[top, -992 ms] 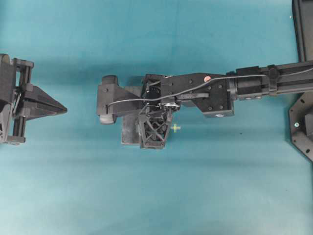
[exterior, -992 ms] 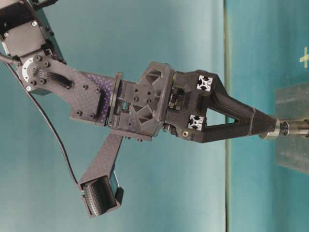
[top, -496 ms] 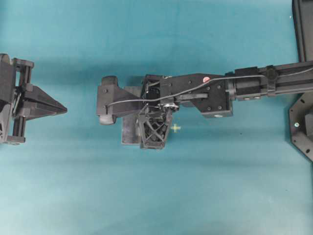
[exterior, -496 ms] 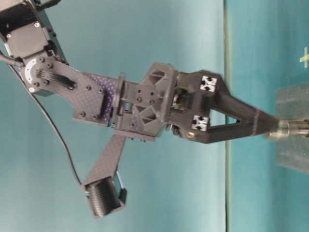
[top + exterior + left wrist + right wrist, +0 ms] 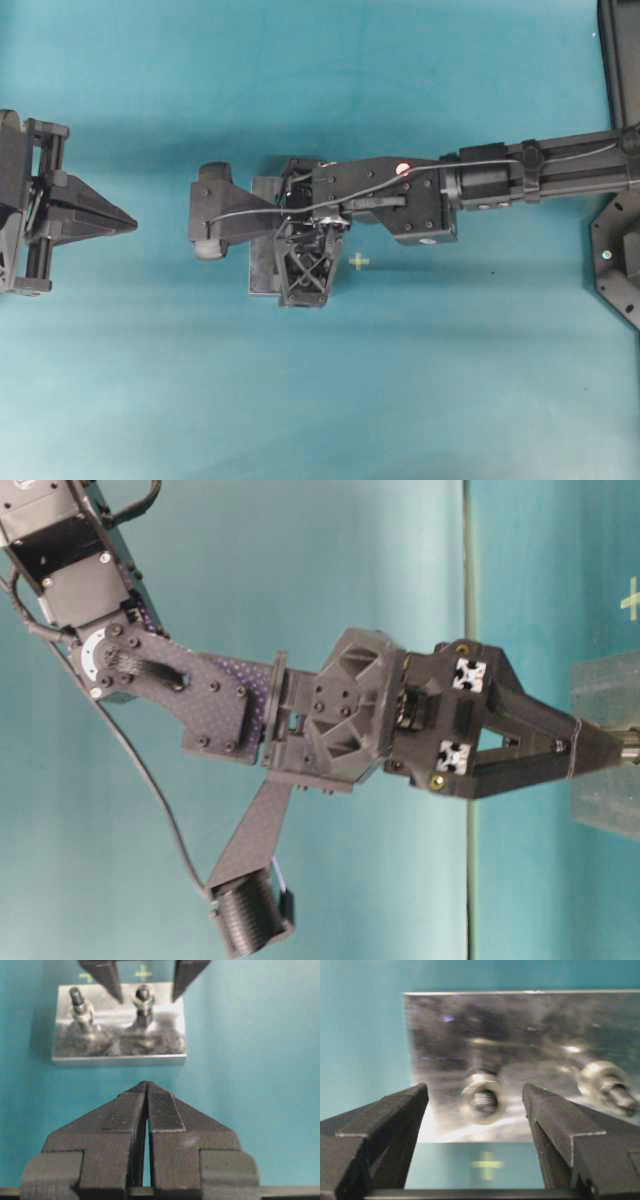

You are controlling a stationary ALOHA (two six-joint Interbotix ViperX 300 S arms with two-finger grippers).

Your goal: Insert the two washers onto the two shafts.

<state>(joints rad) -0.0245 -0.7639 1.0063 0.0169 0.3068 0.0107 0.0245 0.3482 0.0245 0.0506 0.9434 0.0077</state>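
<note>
One metal block (image 5: pixel 119 1035) lay on the teal table (image 5: pixel 300 400), carrying two upright shafts (image 5: pixel 143 1007). Each shaft bore a bright ring near its top; on the shaft between the right gripper's fingers this ring was the washer (image 5: pixel 481 1100), seated around the shaft and touched by neither finger. Whether the ring on the second shaft (image 5: pixel 80 1007) was a washer or a nut could not be told.

Two grippers were counted. The right gripper (image 5: pixel 475 1105) hung over the block with its jaws spread wide, one finger to each side of the washer, gripping nothing. The left gripper (image 5: pixel 146 1110) stood well apart from the block, its jaws closed together and empty.

In the overhead view the right arm (image 5: pixel 520 175) hid most of the block. The right wrist view was blurred.
</note>
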